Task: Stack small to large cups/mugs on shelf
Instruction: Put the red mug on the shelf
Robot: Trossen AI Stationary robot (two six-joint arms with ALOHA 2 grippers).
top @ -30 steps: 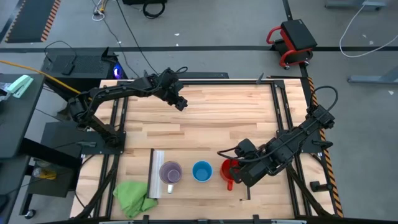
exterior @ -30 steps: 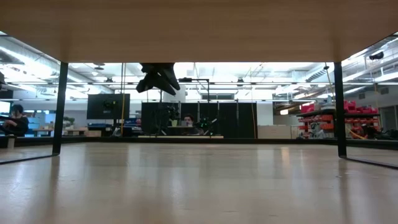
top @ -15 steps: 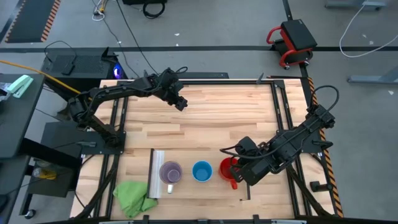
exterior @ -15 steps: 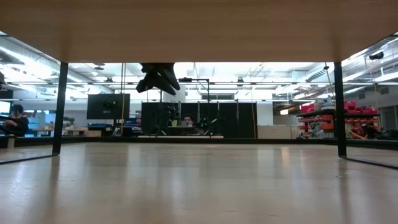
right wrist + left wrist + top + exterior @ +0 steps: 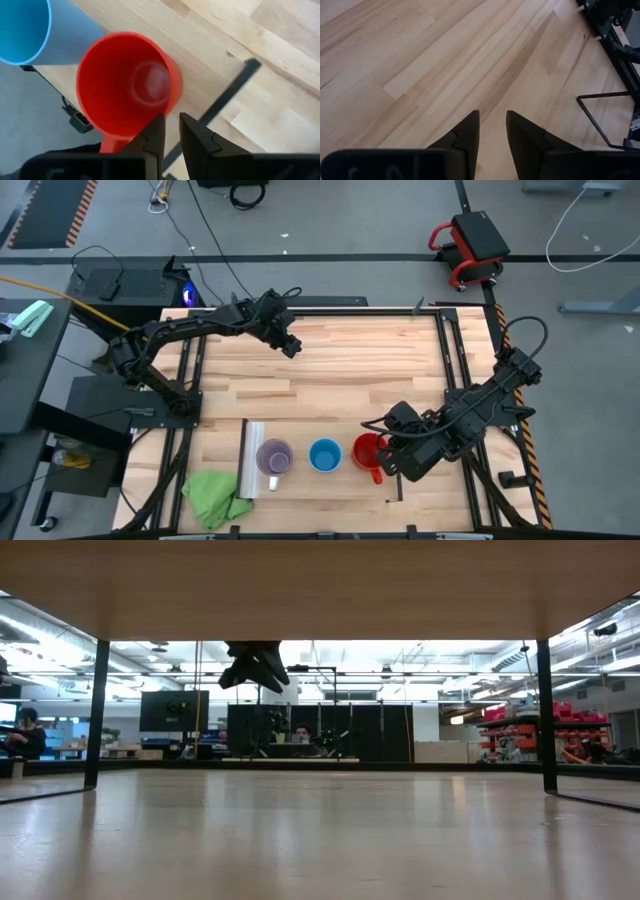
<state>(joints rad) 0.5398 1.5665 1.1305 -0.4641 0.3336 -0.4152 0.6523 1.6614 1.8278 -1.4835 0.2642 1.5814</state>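
Note:
Three mugs stand upright in a row on the light-wood shelf (image 5: 300,432) near the table's front edge: pale purple (image 5: 274,457), blue (image 5: 324,455) and red (image 5: 367,451). The red mug (image 5: 125,85) shows from above, its handle toward the near edge, the blue mug (image 5: 22,30) beside it. My right gripper (image 5: 386,462) (image 5: 172,117) hovers at the red mug's right side, open by a narrow gap with nothing in it. My left gripper (image 5: 292,347) (image 5: 492,114) hangs open over bare wood toward the table's far edge.
A green cloth (image 5: 214,495) lies at the near left corner, beside the shelf's silvery strip (image 5: 253,460). The shelf's dark strip (image 5: 235,82) runs just right of the red mug. Black frame rails (image 5: 452,360) border the table's sides. Bare tabletop (image 5: 360,370) spreads between the arms.
My right gripper has drawn slightly away from the red mug toward the table's right edge, uncovering more of the mug's rim. The three mugs have kept their places.

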